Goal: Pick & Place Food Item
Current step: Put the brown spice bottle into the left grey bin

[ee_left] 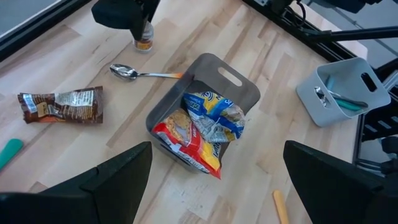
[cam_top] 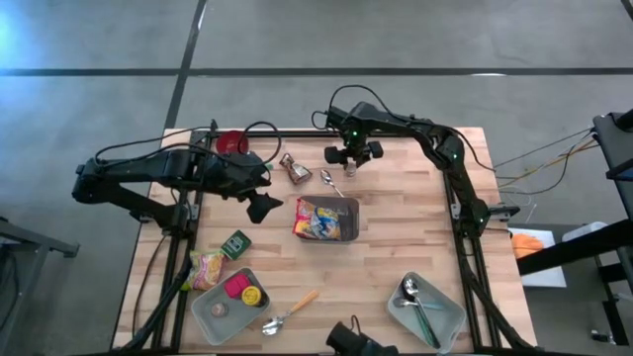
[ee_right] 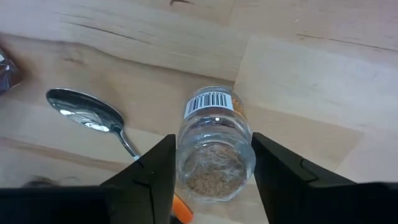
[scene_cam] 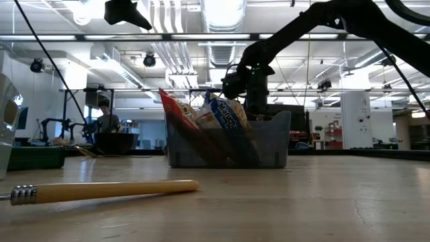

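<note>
— Jar position? Spice jar (ee_right: 214, 152) stands on the table (cam_top: 415, 237) beside a spoon (ee_right: 87, 118).
— Right gripper (ee_right: 211, 171) clamps it; left gripper (ee_left: 214, 180) hangs apart to the left of the bin (ee_left: 239, 93).

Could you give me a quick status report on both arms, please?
Right end effector closed around spice jar, far table edge. Left end effector open, waiting high to the left of grey bin. Spoon lies beside the jar.

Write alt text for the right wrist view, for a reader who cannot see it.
The right gripper reaches down with its jaws on either side of a small clear spice jar with a barcode label, standing on a pale wooden table. A metal spoon lies on the table beside the jar.
</note>
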